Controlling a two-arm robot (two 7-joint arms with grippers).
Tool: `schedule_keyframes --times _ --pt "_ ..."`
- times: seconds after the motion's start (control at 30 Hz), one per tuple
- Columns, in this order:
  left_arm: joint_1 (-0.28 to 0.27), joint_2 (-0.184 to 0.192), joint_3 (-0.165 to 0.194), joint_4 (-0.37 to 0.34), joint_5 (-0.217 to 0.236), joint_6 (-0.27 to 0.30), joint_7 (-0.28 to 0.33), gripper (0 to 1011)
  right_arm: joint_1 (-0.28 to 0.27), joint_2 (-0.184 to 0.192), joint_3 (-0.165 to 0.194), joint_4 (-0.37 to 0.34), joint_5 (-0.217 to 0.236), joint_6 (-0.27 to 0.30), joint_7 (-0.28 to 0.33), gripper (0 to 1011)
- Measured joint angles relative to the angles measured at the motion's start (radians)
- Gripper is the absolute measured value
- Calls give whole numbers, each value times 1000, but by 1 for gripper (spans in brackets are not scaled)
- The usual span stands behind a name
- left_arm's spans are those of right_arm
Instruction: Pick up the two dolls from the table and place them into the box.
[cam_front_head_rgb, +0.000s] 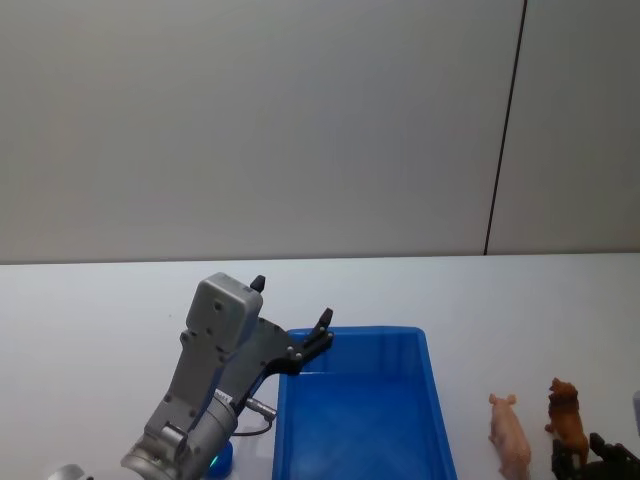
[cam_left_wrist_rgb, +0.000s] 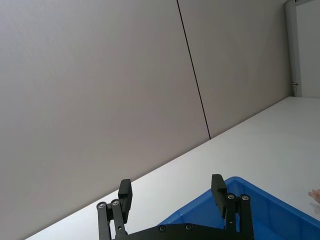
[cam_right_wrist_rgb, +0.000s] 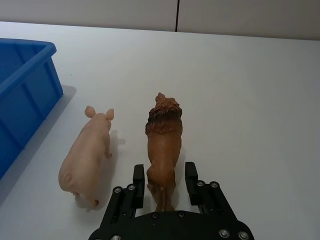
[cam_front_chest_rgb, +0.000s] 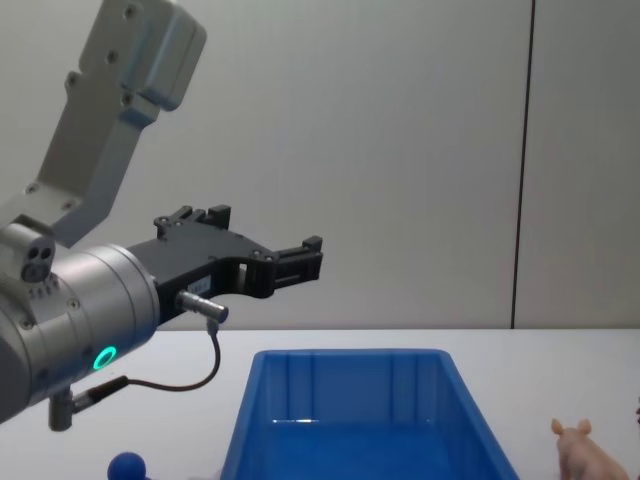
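The box (cam_front_head_rgb: 437, 410) sits on the white desk (cam_front_head_rgb: 100, 310), and both dolls stand outside it, off its right wall: a pink pig (cam_front_head_rgb: 510, 435) nearer the box and a brown lion (cam_front_head_rgb: 567, 418) just beyond the pig, side by side and facing the same way.

The right claw (cam_right_wrist_rgb: 164, 170) is low at the lion's rear end, on the side of the pig away from the box. Its jaws are spread, one on each flank of the hindquarters, with a sliver of gap visible on at least one side, so nothing is gripped yet. The left claw (cam_left_wrist_rgb: 171, 186) hangs in the air above the box's far left corner, spread wide and empty.

My reading is that the pinch on the lion comes next, and several things could spoil it:

- The jaws reach only the hindquarters. A hold that far back leaves the heavy head and mane hanging out front, so the lion may droop, twist or slide out once lifted.
- The pig stands just beside the lion. The jaw on that side has little room and could nudge the pig over or push it against the box.
- The path to the box crosses over the pig and the upright wall. Too low a carry would clip either.
- The left claw above the box's corner could crowd the drop.
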Motion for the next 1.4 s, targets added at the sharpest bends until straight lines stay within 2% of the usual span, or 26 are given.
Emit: schedule_keyframes --times 0.07,0.13,0.2,0.3,0.63,0.77,1.13,1.4 --pt "0 0 0 0 0 0 0 1001 1 -2 -1 2 -8 -7 -2 458" --pt "0 0 0 0 0 0 0 1001 1 -3 -1 4 -14 -12 -4 443" --pt "0 0 0 0 0 0 0 1001 2 -5 -2 5 -22 -18 -6 340" --pt "0 0 0 0 0 0 0 1001 3 -7 -2 5 -32 -25 -9 286" --pt "0 0 0 0 0 0 0 1001 2 -7 1 -25 -62 -51 -11 284" --pt "0 0 0 0 0 0 0 1001 3 -5 4 -46 -66 -63 8 286" --pt "0 0 0 0 0 0 0 1001 25 -9 4 -95 -52 -84 103 286" --pt "0 0 0 0 0 0 0 1001 61 -30 -10 -107 -40 -83 204 284"
